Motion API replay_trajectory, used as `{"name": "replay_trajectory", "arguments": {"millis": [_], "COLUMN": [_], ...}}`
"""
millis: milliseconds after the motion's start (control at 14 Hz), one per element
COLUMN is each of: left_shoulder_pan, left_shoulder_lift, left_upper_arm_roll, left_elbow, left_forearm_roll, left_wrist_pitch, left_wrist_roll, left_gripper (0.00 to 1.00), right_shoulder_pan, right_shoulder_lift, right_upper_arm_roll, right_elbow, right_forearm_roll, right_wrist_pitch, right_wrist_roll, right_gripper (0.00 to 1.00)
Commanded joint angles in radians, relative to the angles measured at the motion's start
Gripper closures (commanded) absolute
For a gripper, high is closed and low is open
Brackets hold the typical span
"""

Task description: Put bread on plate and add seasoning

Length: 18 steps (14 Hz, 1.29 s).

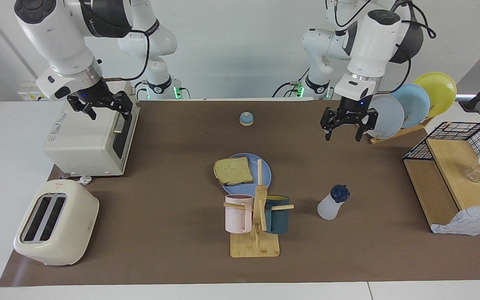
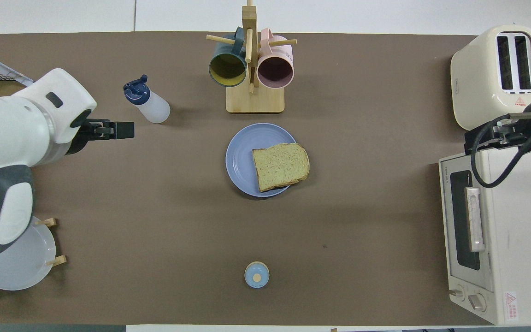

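The square slice of tan-yellow toast with a darker crust, the bread (image 1: 233, 171), already lies on the flat round medium-blue plate (image 1: 265, 173), overhanging its rim toward the right arm's end of the table. What is left, by my reading, is the seasoning.

The left gripper (image 1: 347, 126) hangs high in the air with its fingers spread wide and nothing between them, just in front of the upright pale plates (image 1: 406, 106) in the wooden rack. The small translucent white squeeze bottle with the navy cap and loop, the seasoning (image 1: 332, 203), stands well below this claw and farther out on the table from it; the plate is off to the claw's side, toward the right arm's end.

The right gripper (image 1: 100, 107) waits over the cream toaster oven (image 1: 86, 141), likewise open and empty.

To do the step well, the left claw should probably come down around the pale body below the cap, square to it, so the bottle is neither tipped nor squeezed early. The wooden mug tree with its pink and teal mugs (image 1: 256, 214) stands close to the plate and may crowd the pouring move.
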Motion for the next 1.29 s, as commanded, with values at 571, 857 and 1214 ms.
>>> {"name": "replay_trajectory", "arguments": {"millis": [571,857,1214], "left_shoulder_pan": [0.295,0.308,0.382], "left_shoulder_lift": [-0.018,-0.029,0.078], "left_upper_arm_roll": [-0.008,-0.013,-0.12], "left_elbow": [0.119,0.111,0.312], "left_forearm_roll": [-0.046,-0.046,-0.051], "left_wrist_pitch": [-0.352,-0.383,-0.504], "left_wrist_roll": [0.377,0.369,0.334], "left_gripper": [0.0,0.0,0.0], "right_shoulder_pan": [-0.017,-0.017,-0.016], "right_shoulder_lift": [-0.018,-0.018,-0.018], "right_upper_arm_roll": [0.008,0.008,0.008], "right_elbow": [-0.018,-0.018,-0.018], "right_forearm_roll": [0.001,0.001,0.001], "right_wrist_pitch": [0.003,0.003,0.003], "right_wrist_roll": [-0.023,-0.023,-0.023], "right_gripper": [0.0,0.0,0.0]}}
